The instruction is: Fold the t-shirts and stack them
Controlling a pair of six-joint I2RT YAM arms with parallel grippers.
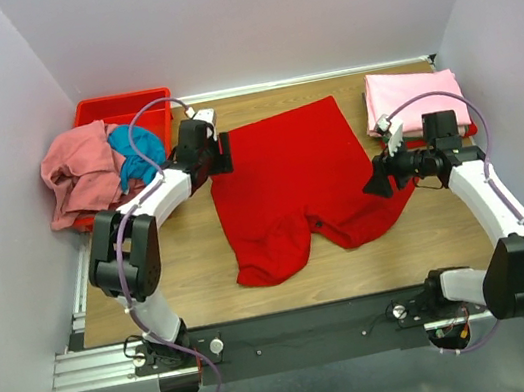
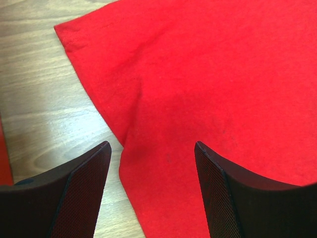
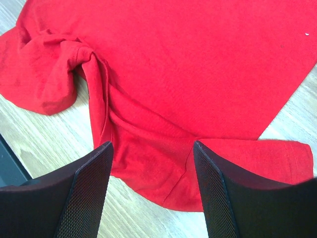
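A bright red t-shirt (image 1: 291, 186) lies spread on the wooden table, its near part rumpled. My left gripper (image 1: 221, 154) hovers open over the shirt's far left edge. In the left wrist view the left gripper (image 2: 152, 148) straddles the edge of the red cloth (image 2: 223, 74) with nothing pinched. My right gripper (image 1: 379, 180) stands open at the shirt's right side. In the right wrist view the right gripper (image 3: 152, 146) is above a folded sleeve of the red shirt (image 3: 198, 64). A folded light pink t-shirt (image 1: 415, 100) lies at the far right.
A red plastic bin (image 1: 120, 107) stands at the far left corner. A salmon pink t-shirt (image 1: 80, 172) and a teal one (image 1: 136, 157) spill over its front. White walls close in the table on three sides.
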